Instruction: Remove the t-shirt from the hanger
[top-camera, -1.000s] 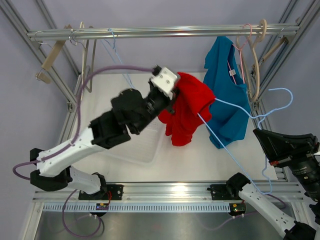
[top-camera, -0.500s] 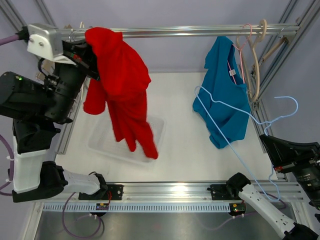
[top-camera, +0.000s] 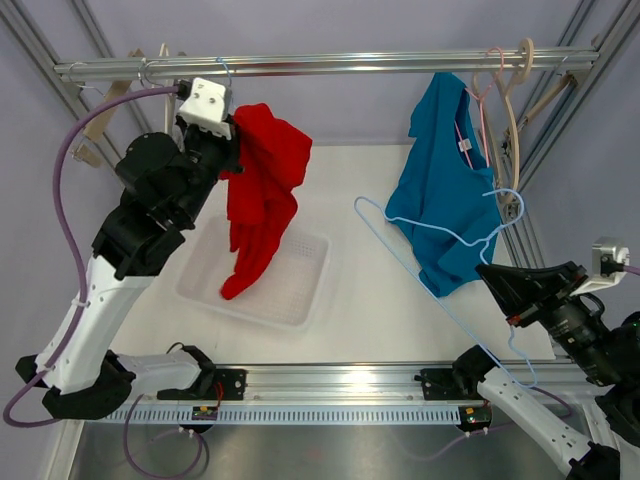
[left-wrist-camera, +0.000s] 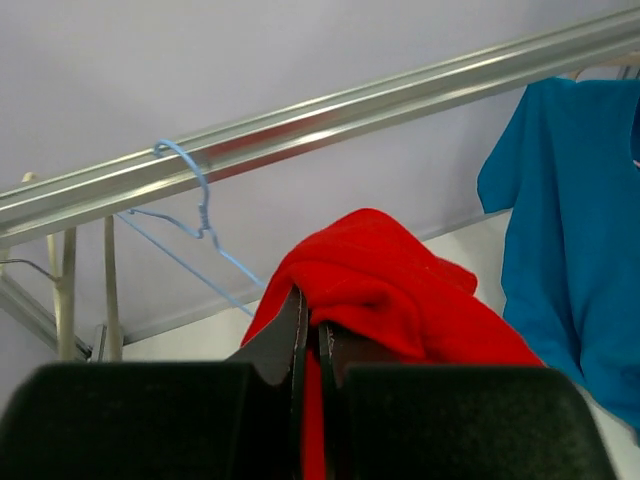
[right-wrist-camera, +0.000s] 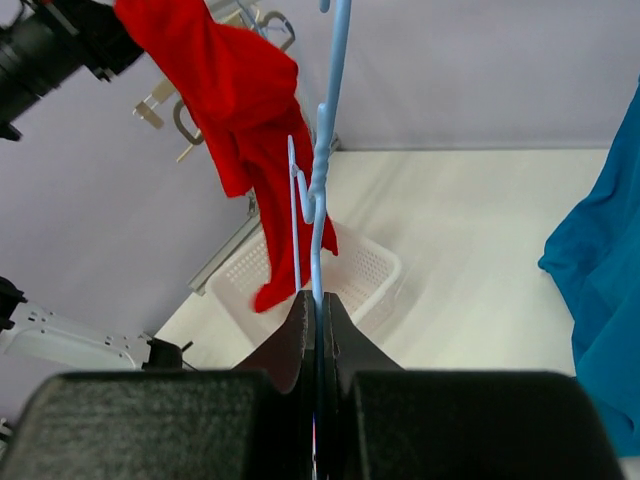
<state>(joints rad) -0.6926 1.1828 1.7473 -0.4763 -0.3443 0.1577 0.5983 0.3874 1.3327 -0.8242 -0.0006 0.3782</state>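
Left side: the left arm is raised, and the left gripper (top-camera: 236, 152) sits high, just below the rail (top-camera: 350, 64). In the left wrist view its fingers (left-wrist-camera: 296, 335) are pressed together with a fold of the red t-shirt (top-camera: 262, 190) clamped between them. The t-shirt hangs free from this grip as a bunched column, and no hanger is inside it. Its lower end reaches down to the white basket (top-camera: 305, 300) on the table. Contact with the basket floor cannot be determined. A spare blue wire hanger (left-wrist-camera: 190, 190) hooks over the rail above the gripper.

Centre: the light-blue hanger (top-camera: 420, 276) is bare and well apart from the red t-shirt. It lies tilted above the table, between the basket and the right arm.

Right side: a blue t-shirt (top-camera: 445, 190) hangs from the rail on a separate hanger. The right gripper (top-camera: 497, 287) is positioned well above the table, a little lower than the left one. In the right wrist view its fingers (right-wrist-camera: 345, 345) are closed on the wire of the light-blue hanger, which rises straight up from the grip.
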